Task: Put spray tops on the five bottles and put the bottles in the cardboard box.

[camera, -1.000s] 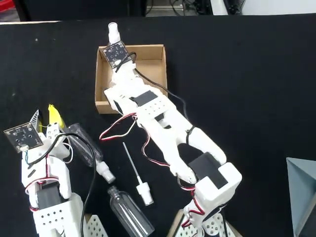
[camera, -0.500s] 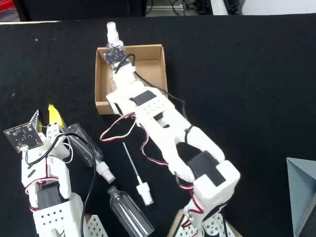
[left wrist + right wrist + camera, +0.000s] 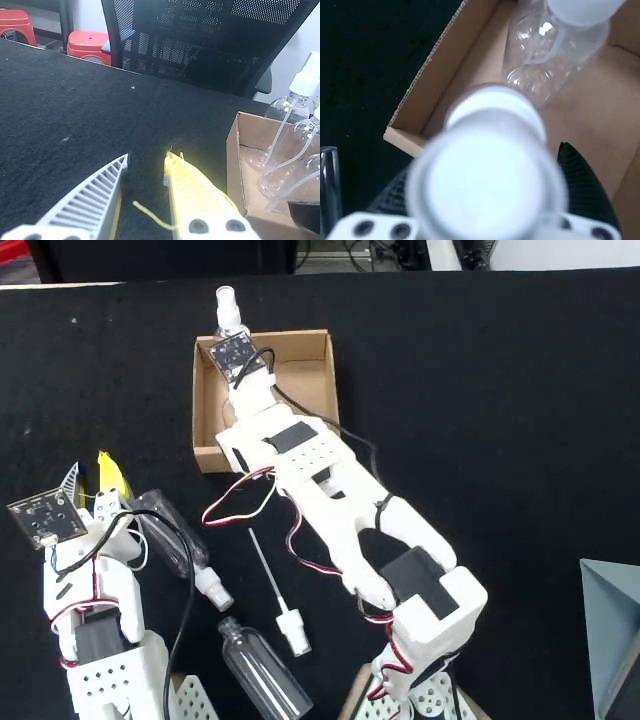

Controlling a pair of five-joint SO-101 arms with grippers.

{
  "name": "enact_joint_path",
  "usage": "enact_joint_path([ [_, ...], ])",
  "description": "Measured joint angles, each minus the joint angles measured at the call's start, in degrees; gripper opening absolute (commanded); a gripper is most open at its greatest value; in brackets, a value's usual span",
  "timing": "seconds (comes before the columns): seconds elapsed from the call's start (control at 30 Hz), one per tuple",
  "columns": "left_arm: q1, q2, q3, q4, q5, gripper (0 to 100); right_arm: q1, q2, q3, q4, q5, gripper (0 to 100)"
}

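Observation:
My right gripper [image 3: 485,200] is opening around a clear bottle with a white spray top [image 3: 490,165], standing upright in the left part of the cardboard box [image 3: 315,365]. From above, that spray top [image 3: 228,308] sticks up at the box's far left corner. Another capped bottle [image 3: 555,55] stands in the box beyond it. My left gripper [image 3: 90,472] is mostly shut at the near left with nothing between its fingers. Beside it lies a capped bottle [image 3: 168,532]. An uncapped bottle [image 3: 262,672] and a loose spray top [image 3: 290,625] with its tube lie near the front.
The left wrist view looks at the box wall [image 3: 235,160] with capped bottles [image 3: 292,107] standing inside. A grey object [image 3: 612,635] sits at the right edge. A chair [image 3: 210,40] stands behind the table.
My right arm has shifted slightly at the box, and the bottle's spray top now stands straighter. The left arm has not moved.

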Motion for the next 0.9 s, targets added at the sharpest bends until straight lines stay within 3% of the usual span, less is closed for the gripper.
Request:
enact_joint_path([
  [0.9,0.0,0.0,0.0,0.0,0.0,11,0.09,0.0,-16.18,30.68,0.09,27.6],
])
